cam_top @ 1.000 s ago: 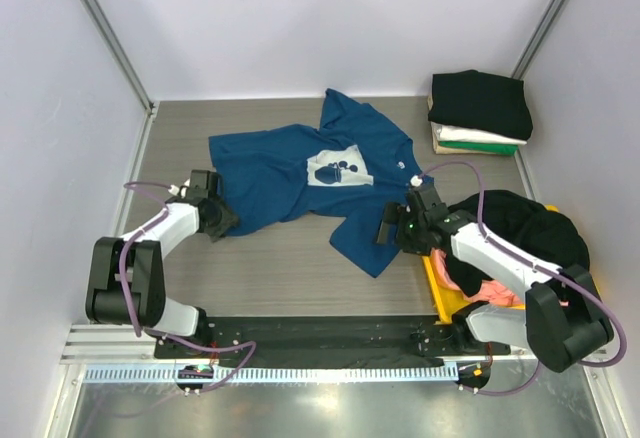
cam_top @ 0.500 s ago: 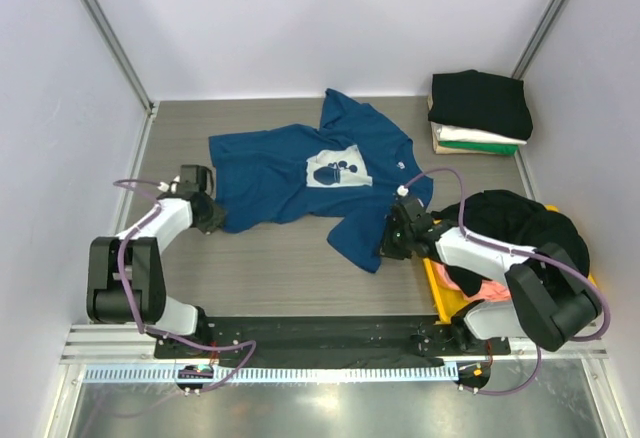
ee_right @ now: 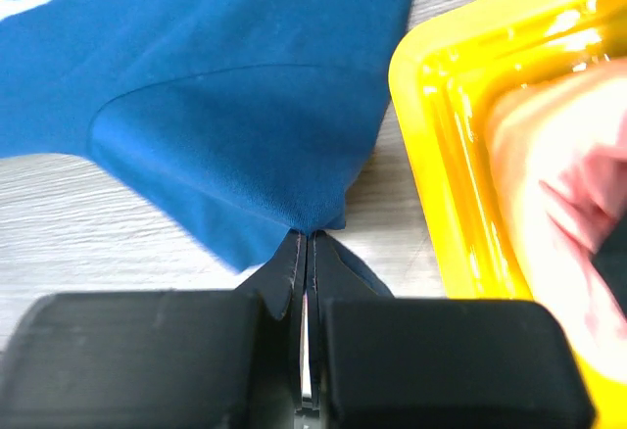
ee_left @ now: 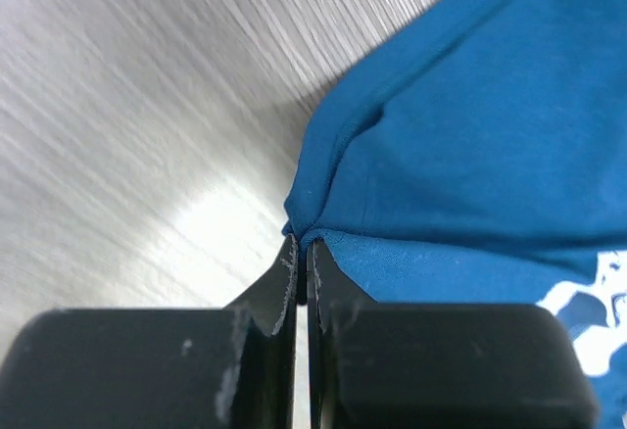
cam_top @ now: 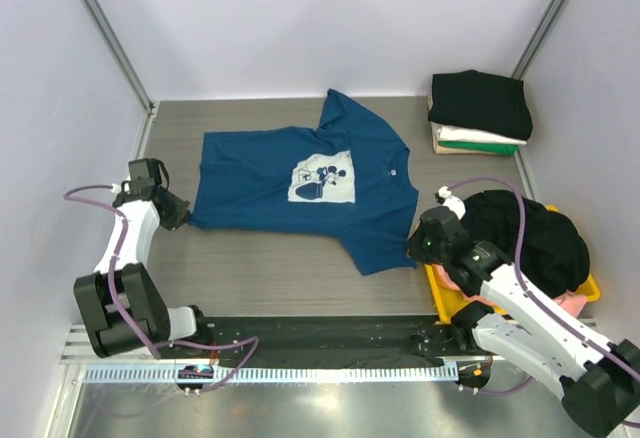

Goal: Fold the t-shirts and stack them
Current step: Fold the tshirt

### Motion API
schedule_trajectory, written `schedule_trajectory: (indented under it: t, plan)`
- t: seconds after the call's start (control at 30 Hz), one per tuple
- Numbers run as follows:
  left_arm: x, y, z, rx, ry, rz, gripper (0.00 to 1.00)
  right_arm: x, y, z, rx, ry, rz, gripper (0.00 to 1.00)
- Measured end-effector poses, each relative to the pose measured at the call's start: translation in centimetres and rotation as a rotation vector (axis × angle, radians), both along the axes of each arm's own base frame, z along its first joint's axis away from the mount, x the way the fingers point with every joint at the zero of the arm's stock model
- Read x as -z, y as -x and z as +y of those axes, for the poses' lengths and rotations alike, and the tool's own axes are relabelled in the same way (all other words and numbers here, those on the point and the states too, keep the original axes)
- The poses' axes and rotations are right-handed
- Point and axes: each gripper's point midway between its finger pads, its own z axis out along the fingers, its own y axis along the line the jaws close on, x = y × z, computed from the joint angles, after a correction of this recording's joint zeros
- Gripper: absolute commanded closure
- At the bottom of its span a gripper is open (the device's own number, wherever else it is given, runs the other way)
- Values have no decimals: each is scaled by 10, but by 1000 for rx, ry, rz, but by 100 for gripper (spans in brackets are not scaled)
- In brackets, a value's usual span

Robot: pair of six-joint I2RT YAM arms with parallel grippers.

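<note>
A dark blue t-shirt (cam_top: 270, 178) with a white print (cam_top: 322, 180) lies spread across the middle of the table. My left gripper (cam_top: 183, 220) is shut on its near-left corner, and the left wrist view shows the blue cloth (ee_left: 470, 145) pinched at the fingertips (ee_left: 302, 248). My right gripper (cam_top: 412, 244) is shut on the near-right corner beside the yellow bin. In the right wrist view the blue cloth (ee_right: 245, 106) runs into the closed tips (ee_right: 307, 238).
A folded stack sits at the back right, black t-shirt (cam_top: 480, 103) on top, white and green (cam_top: 485, 146) beneath. The yellow bin (cam_top: 438, 288) at the right holds a black shirt (cam_top: 525, 233) and a pink one (ee_right: 558, 155). Walls enclose the table on three sides.
Both grippers closed on the blue shirt's near corners. The left one drew away to the left and the right one to the right, stretching the shirt flatter and wider.
</note>
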Motion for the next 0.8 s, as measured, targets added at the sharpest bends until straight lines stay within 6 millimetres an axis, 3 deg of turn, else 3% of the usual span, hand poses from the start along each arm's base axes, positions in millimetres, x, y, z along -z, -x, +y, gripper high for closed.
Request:
schedule_trajectory:
  t: [0.23, 0.4, 0.53, 0.67, 0.8]
  plan:
    - [-30, 15, -8, 30, -5, -69, 100, -23, 13, -2, 2, -40, -2, 99]
    - [-33, 18, -11, 37, 1, -69, 100, -41, 6, 2, -3, -29, 14, 99]
    - [-37, 9, -12, 53, 20, -56, 100, -76, -24, 12, -3, 3, -25, 99]
    - [-46, -23, -7, 73, 37, -59, 100, -100, -65, 17, 17, 34, -56, 99]
    - [-42, -63, -2, 92, 67, -41, 99, -101, -141, 4, 92, 71, -35, 99]
